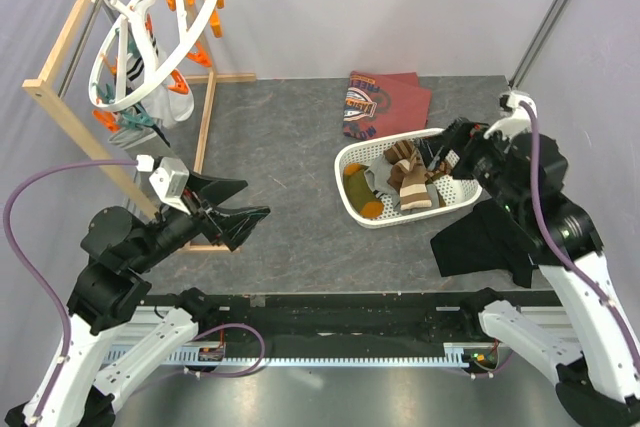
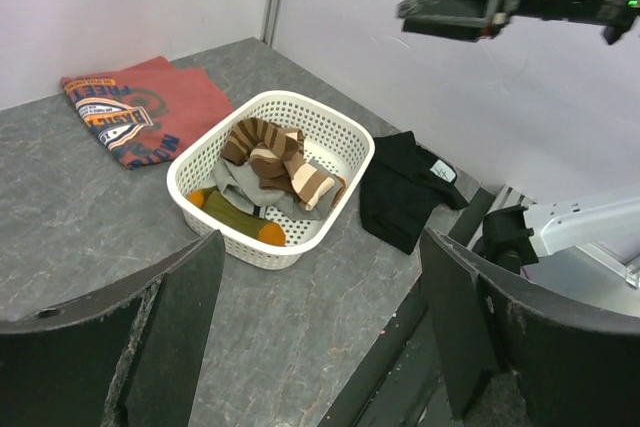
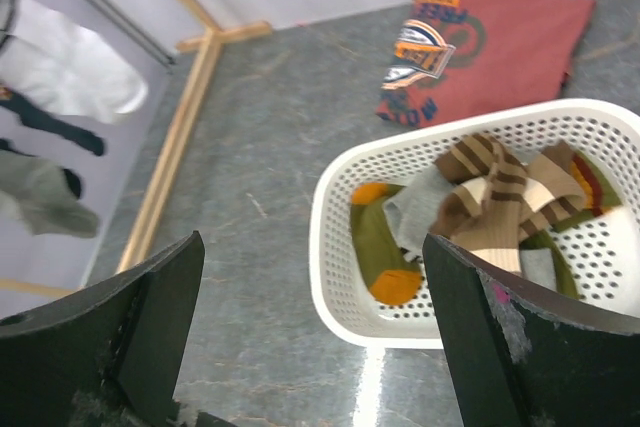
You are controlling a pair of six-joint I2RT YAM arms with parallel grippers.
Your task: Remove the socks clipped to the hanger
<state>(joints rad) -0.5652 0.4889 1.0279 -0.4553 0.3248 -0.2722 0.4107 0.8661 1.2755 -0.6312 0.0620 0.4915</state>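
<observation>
The round white hanger [image 1: 150, 32] with orange clips hangs tilted from the wooden rack at the back left. A white sock [image 1: 172, 99] and a grey sock [image 1: 135, 127] hang clipped under it. In the right wrist view the white sock [image 3: 75, 67], a dark one [image 3: 50, 132] and the grey one [image 3: 45, 202] show at the left edge. My left gripper [image 1: 245, 202] is open and empty, raised beside the rack, below and right of the hanger. My right gripper [image 1: 447, 152] is open and empty above the basket's right end.
A white mesh basket [image 1: 343, 162] in the middle right holds brown-striped socks [image 1: 408, 172], an olive sock with orange toe [image 1: 362, 192] and a grey one. A folded maroon shirt [image 1: 385, 102] lies behind it. A black cloth [image 1: 485, 242] lies at the front right. The wooden rack frame [image 1: 205, 127] stands at the left.
</observation>
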